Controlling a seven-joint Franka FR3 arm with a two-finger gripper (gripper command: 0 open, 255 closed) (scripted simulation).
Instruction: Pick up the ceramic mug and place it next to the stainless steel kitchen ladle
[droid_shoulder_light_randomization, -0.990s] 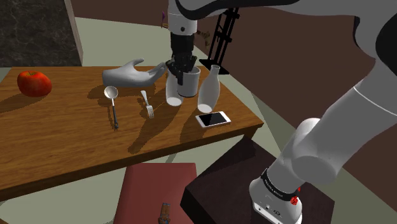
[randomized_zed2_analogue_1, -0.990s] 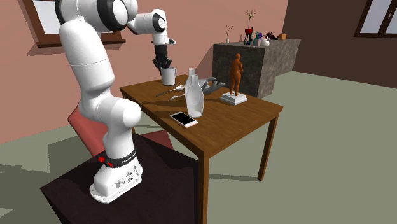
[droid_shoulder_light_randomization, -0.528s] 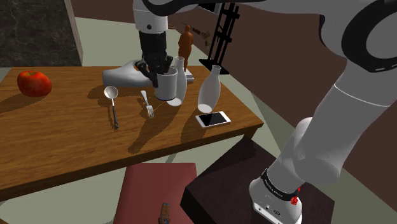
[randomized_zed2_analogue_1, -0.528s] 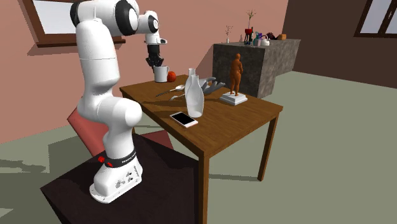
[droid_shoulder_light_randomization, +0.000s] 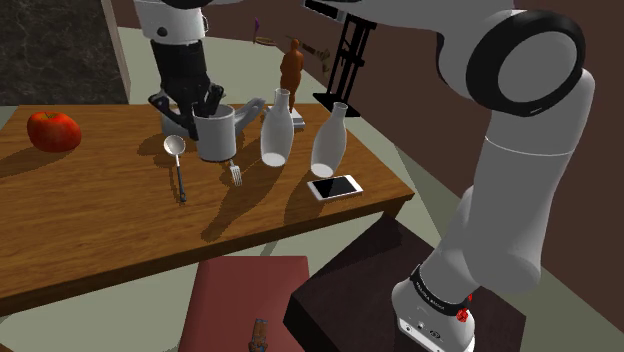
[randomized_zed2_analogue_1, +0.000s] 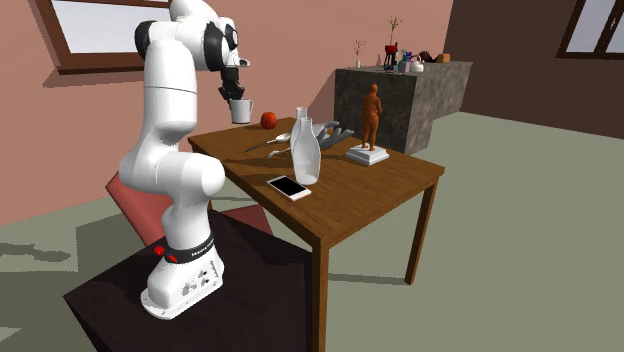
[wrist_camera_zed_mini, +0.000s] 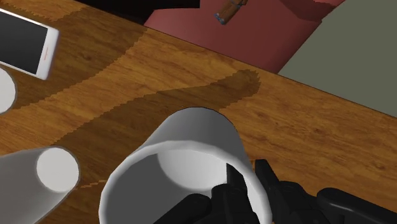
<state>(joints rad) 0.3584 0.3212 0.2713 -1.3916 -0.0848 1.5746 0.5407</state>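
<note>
A grey-white mug (droid_shoulder_light_randomization: 214, 135) hangs in the air over the wooden table (droid_shoulder_light_randomization: 110, 215), with my gripper (droid_shoulder_light_randomization: 201, 106) shut on its rim. In the wrist view one finger sits inside the mug (wrist_camera_zed_mini: 181, 159) and the other outside, the gripper (wrist_camera_zed_mini: 246, 181) clamping the wall. The silvery ladle (droid_shoulder_light_randomization: 177, 163) lies flat just to the shoulder view's left of the mug, its bowl toward the far side. In the second exterior view the mug (randomized_zed2_analogue_1: 240, 110) is held by the gripper (randomized_zed2_analogue_1: 235, 95) above the table's far end, beyond the ladle (randomized_zed2_analogue_1: 270, 142).
A fork (droid_shoulder_light_randomization: 232, 166) lies beside the ladle. Two white vases (droid_shoulder_light_randomization: 275, 131) (droid_shoulder_light_randomization: 328, 142), a phone (droid_shoulder_light_randomization: 334, 187), a grey hand sculpture (droid_shoulder_light_randomization: 251, 108), a brown figurine (droid_shoulder_light_randomization: 291, 68) and a tomato (droid_shoulder_light_randomization: 53, 130) stand on the table. A red chair (droid_shoulder_light_randomization: 245, 298) is at the front edge.
The arm has carried the mug from beside the vases toward the shoulder view's left, past the fork, to a spot by the ladle's bowl. The grip stayed shut.
</note>
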